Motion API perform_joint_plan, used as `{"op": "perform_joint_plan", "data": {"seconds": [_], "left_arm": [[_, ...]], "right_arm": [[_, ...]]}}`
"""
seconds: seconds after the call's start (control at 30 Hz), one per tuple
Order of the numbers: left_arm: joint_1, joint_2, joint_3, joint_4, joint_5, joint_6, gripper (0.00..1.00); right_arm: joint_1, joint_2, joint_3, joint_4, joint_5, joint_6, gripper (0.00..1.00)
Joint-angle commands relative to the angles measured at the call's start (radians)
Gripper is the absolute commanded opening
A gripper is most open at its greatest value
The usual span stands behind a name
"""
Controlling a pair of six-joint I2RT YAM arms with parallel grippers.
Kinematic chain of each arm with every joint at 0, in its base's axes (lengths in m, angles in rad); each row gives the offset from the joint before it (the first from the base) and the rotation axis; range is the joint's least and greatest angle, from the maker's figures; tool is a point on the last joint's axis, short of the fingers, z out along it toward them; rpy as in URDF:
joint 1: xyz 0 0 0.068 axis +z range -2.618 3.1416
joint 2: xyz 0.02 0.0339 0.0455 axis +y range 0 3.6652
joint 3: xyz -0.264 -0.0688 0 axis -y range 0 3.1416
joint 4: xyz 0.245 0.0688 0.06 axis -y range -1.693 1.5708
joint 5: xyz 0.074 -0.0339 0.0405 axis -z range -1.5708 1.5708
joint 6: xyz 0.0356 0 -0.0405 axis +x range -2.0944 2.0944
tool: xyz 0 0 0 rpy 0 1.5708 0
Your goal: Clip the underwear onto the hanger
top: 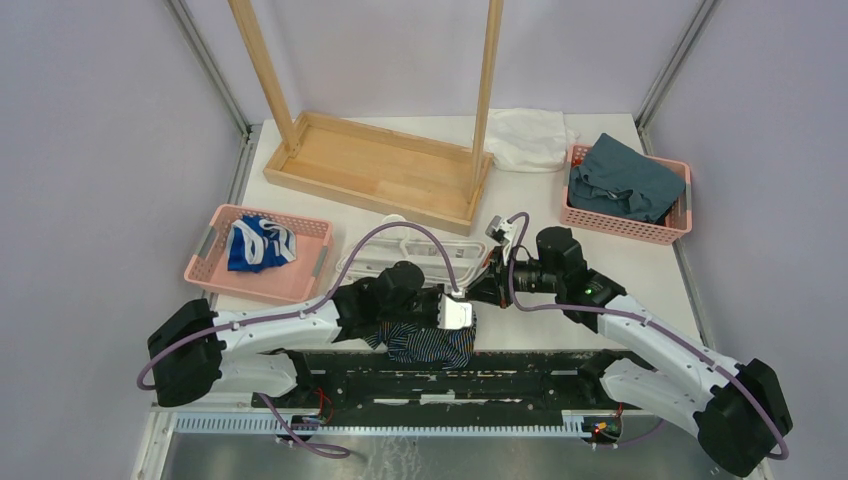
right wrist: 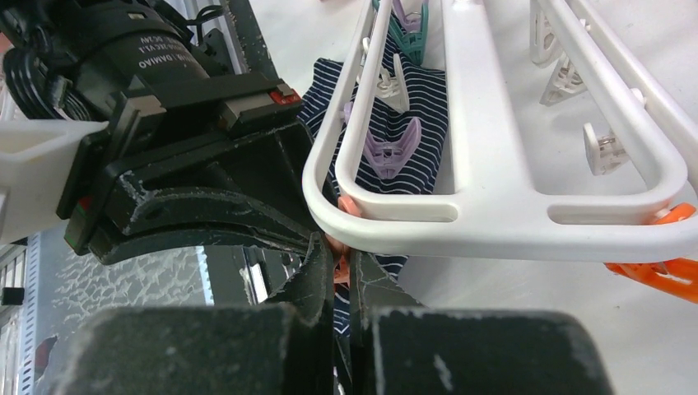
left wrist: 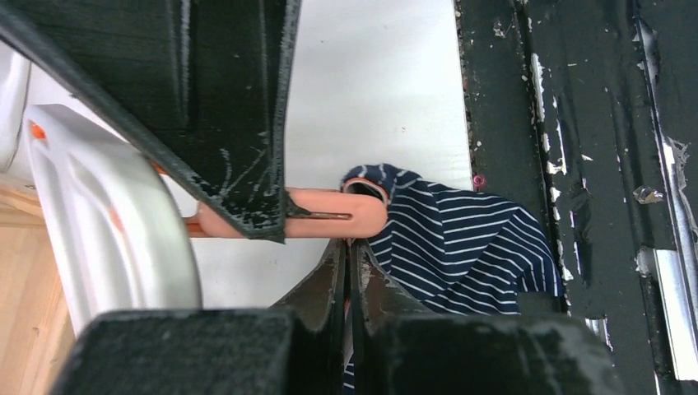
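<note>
L gripper (top: 470, 306) n R gripper (top: 488, 284) meet tip to tip right by striped underwear (top: 432, 345), white hanger (top: 365, 265) flat by wood rack (top: 380, 170) base.

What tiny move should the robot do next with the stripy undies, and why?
Probably the left gripper should push the edge of the underwear slightly deeper into the peach clip. It is shut on the cloth, the right gripper is shut on that clip at the corner of the hanger, and the cloth's orange edge only reaches the clip's tip. I can't tell if it's caught.

Pale lilac walls (top: 100, 150), white table (top: 660, 275) (metal corner posts (top: 205, 60)).
</note>
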Motion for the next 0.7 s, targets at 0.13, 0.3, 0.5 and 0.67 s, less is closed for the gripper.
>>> {"op": "perform_joint_plan", "data": {"seconds": [0.13,0.3,0.5,0.67], "left_arm": [[0.006,-0.002,0.079,0.026,0.042,0.013,0.03],[0.006,0.009,0.112,-0.023,0.051,0.001,0.03],[0.006,0.033,0.156,-0.085,0.081,-0.021,0.03],[0.006,0.073,0.210,-0.171,0.126,-0.034,0.03]], "right_arm": [[0.000,-0.020,0.036,0.022,-0.035,-0.039,0.01],[0.001,-0.025,0.037,0.010,-0.003,-0.058,0.01],[0.000,-0.038,0.040,0.012,0.040,-0.059,0.01],[0.000,-0.048,0.044,0.014,0.067,-0.062,0.01]]}}
